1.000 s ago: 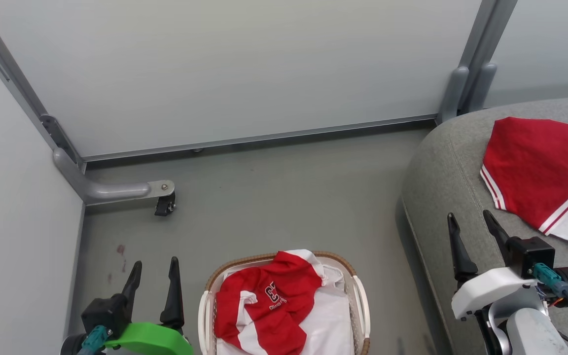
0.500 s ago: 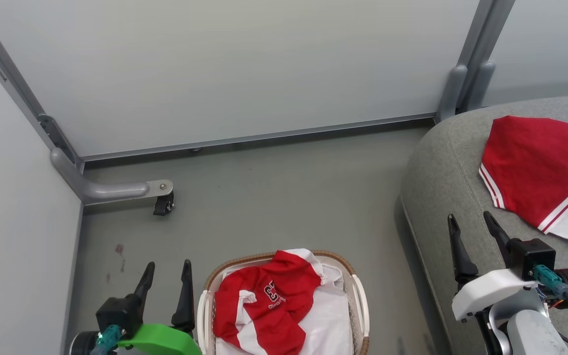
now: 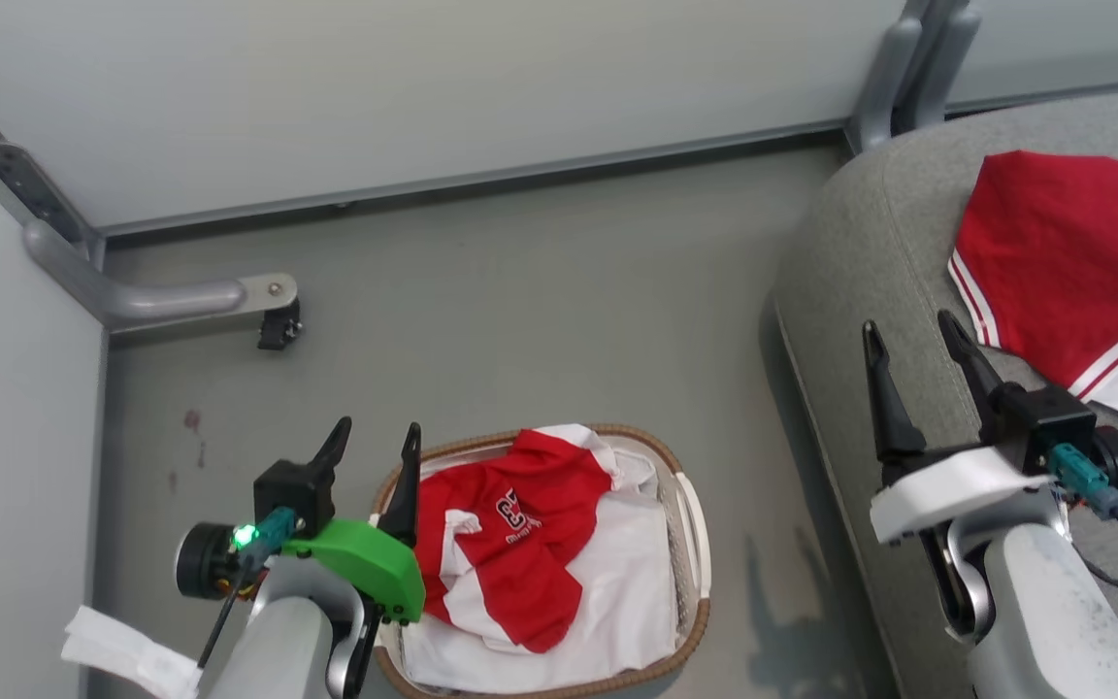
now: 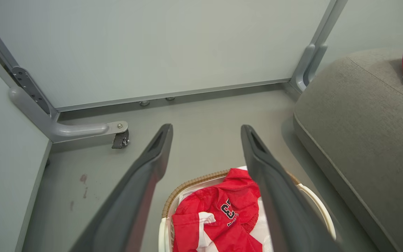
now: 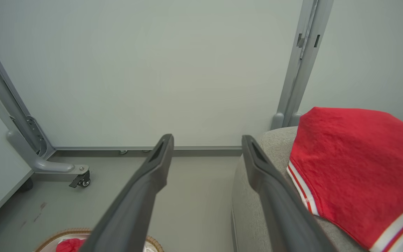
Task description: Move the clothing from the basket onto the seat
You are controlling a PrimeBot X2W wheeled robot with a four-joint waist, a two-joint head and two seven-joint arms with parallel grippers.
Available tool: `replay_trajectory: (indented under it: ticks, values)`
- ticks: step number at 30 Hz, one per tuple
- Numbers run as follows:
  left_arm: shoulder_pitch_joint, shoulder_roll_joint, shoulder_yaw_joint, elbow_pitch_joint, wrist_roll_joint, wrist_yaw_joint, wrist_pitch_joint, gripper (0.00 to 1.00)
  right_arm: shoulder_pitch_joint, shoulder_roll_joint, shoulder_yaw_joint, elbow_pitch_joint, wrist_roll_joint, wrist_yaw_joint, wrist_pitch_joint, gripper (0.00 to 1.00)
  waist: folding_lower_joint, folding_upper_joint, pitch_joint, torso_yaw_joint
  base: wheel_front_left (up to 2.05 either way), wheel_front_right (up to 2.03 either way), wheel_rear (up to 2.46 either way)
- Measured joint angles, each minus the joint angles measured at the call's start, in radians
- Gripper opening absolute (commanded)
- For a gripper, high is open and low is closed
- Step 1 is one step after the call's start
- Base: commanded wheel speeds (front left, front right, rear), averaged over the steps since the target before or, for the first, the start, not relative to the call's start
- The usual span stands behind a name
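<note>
1. Grey floor (image 3: 520,291) carried the basket (image 3: 690,529), long axis running side to side.
2. One red garment (image 3: 559,544) lay inside, number patch up; a second garment (image 3: 1054,252) lay spread on the seat (image 3: 860,252).
3. Left tool (image 3: 378,425) hovered by the basket's left rim, fingers apart; right tool (image 3: 908,322) over the seat's edge, likewise apart.
4. Head view gave me the whole basket; my right wrist view caught its far rim.

Grey floor (image 3: 520,291), castered partition foot (image 3: 180,299), possibly reddish stains (image 3: 192,420)
</note>
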Motion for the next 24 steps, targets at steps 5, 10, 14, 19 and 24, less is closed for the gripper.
replay_trajectory:
  ticks: [5, 10, 14, 19, 24]
  values:
    - [-0.113, 0.016, -0.032, 0.106, 0.024, -0.001, 0.000, 1.00, -0.075, -0.001, 0.027, -0.042, 0.022, 0.000, 0.000, 1.00, 0.0000, 0.0000, 0.090, -0.031, 0.00, 0.00, 0.00]
    - [-0.208, 0.043, -0.076, 0.209, 0.043, -0.002, 0.000, 1.00, -0.131, -0.001, 0.044, -0.072, 0.063, 0.000, 0.000, 1.00, 0.0001, 0.0000, 0.196, -0.073, 0.00, 0.00, 0.00]
    - [-0.268, 0.062, -0.117, 0.271, 0.047, -0.002, 0.000, 1.00, -0.164, -0.001, 0.061, -0.083, 0.089, 0.000, 0.000, 1.00, 0.0001, 0.0000, 0.280, -0.109, 0.00, 0.00, 0.00]
    - [-0.342, 0.092, -0.192, 0.332, 0.050, -0.003, 0.000, 1.00, -0.210, -0.002, 0.091, -0.102, 0.127, 0.000, 0.000, 1.00, 0.0001, 0.0000, 0.396, -0.167, 0.00, 0.00, 0.00]
    - [-0.404, 0.111, -0.264, 0.384, 0.055, -0.003, 0.000, 1.00, -0.241, -0.002, 0.109, -0.116, 0.149, 0.000, 0.000, 1.00, 0.0002, 0.0000, 0.478, -0.213, 0.00, 0.00, 0.00]
